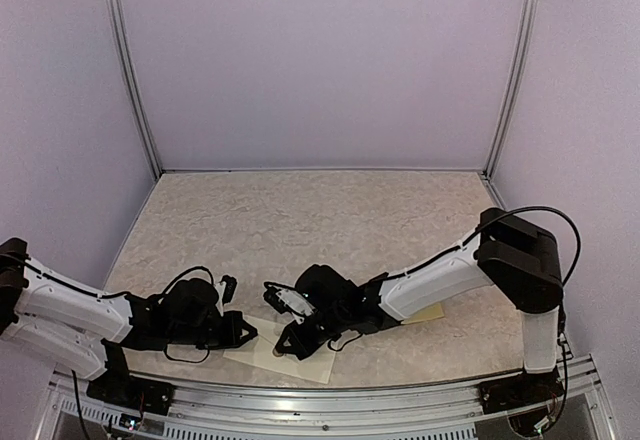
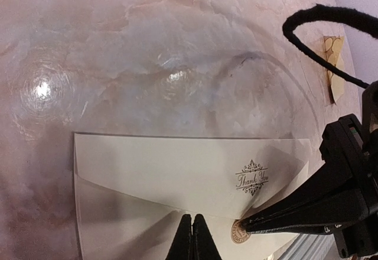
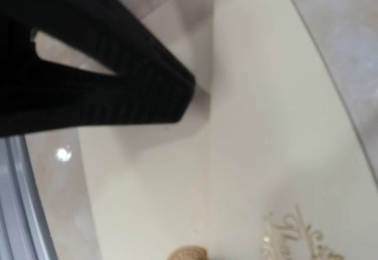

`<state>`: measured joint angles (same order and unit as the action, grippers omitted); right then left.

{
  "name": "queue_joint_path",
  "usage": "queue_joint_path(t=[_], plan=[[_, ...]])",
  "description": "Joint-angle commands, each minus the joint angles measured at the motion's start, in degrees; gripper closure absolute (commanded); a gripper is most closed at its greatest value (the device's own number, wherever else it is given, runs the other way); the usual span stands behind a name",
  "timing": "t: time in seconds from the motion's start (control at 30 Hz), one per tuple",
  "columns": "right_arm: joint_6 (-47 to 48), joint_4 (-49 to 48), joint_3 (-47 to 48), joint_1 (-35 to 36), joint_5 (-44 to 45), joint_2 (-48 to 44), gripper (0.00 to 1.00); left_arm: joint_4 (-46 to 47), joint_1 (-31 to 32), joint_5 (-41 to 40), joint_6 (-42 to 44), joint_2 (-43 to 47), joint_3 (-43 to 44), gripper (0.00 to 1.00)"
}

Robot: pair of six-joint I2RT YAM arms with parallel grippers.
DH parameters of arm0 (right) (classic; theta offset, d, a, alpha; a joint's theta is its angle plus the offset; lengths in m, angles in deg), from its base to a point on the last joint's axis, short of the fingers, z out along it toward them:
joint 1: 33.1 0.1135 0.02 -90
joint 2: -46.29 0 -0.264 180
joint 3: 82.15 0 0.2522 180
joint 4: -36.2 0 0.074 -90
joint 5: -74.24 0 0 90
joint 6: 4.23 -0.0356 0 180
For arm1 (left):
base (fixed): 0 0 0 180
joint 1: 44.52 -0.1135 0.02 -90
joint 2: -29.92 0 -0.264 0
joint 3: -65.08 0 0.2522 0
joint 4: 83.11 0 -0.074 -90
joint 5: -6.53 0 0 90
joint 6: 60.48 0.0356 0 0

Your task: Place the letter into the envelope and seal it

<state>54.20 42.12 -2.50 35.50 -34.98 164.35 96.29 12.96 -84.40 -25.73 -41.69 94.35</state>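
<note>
Near edge of the surface [image 1: 300, 215]: the envelope [image 2: 124, 227] lies flat here, cream and rectangular, between the two claws and close to the metal rail at the front.
Flap [image 2: 177, 168]: triangular, folded down over the envelope's body, with its point towards the right claw.
Print: an ornate dark "Thank You" script [image 2: 252, 178] sits on the flap, just above its point.
Sticker [image 2: 237, 235]: round and brown, at the point of the flap, partly hidden under the tip of the right claw.
Right claw [image 2: 245, 227]: fingers pressed together into a narrow black wedge with nothing between them. The tip comes down at the upper rim of the sticker; whether it bears on the paper cannot be told.
Left claw [image 2: 192, 227]: fingers pressed together, pinching nothing. The tip stands at the slanted lower edge of the flap, a little to the left of the sticker.
Right wrist view: close and blurred. It shows the flap's edge, a sliver of the sticker at the bottom, part of the script, and the left claw's ribbed black fingers casting a shadow on the paper.
Sticker sheet [image 2: 335, 65]: small and yellow-tan, well apart from the envelope on the far right, beside the right arm [image 1: 440, 280].
Cable [image 2: 319, 20]: black, looping above the surface near the sticker sheet.
</note>
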Motion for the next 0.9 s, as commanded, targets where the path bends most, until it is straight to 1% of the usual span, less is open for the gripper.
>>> queue_joint_path(t=[0.0, 0.13, 0.33, 0.37, 0.43, 0.47, 0.53, 0.63, 0.73, 0.77, 0.83, 0.87], plan=[[-1.4, 3.07, 0.44, -0.9, 1.84, 1.99, 1.0, -1.11, 0.35, -0.91, 0.37, 0.99, 0.18, 1.0], [-1.93, 3.26, 0.13, -1.18, 1.29, 1.96, 1.0, -1.48, 0.34, -1.17, 0.48, 1.51, 0.22, 1.0], [-3.42, 2.2, -0.58, -2.06, -2.24, 0.56, 1.0, -3.46, 0.33, -2.98, 2.38, 4.34, 1.2, 1.0], [-3.22, 1.3, -0.99, -2.06, -2.91, -0.66, 1.0, -4.68, 0.35, -3.99, 2.94, 5.21, 1.92, 0.98], [-2.56, -0.41, -1.89, -2.07, -3.71, -3.7, 0.94, -7.32, 0.23, -6.02, 4.3, 7.19, 3.56, 0.91], [-2.13, -0.58, -2.08, -2.07, -3.8, -5.23, 0.9, -8.05, 0.02, -6.85, 5.15, 8.25, 4.49, 0.85], [-1.4, -0.48, -2.29, -2.07, -3.3, -8.53, 0.78, -9.43, -1.08, -7.76, 6.96, 9.85, 6.26, 0.69], [-0.59, 0.44, -2.83, -2.28, -1.07, -13.02, 0.54, -11.07, -4.49, -8.05, 9.85, 11.14, 8.78, 0.5], [0.08, 2.87, -3.45, -3.04, 2.44, -16.79, 0.28, -11.2, -9.37, -6.4, 13.28, 11.99, 10.57, 0.34], [0.24, 3.77, -3.71, -3.42, 3.83, -17.92, 0.22, -11.12, -11.09, -5.92, 14.61, 12.1, 11.33, 0.29], [0.98, 4.6, -5.16, -4.99, 6.12, -20.35, 0.12, -11.22, -14.21, -5.82, 17.37, 11.83, 12.83, 0.2], [1.37, 4.83, -5.92, -5.85, 7.09, -21.26, 0.1, -11.22, -16.05, -5.76, 18.54, 11.58, 13.78, 0.18]])
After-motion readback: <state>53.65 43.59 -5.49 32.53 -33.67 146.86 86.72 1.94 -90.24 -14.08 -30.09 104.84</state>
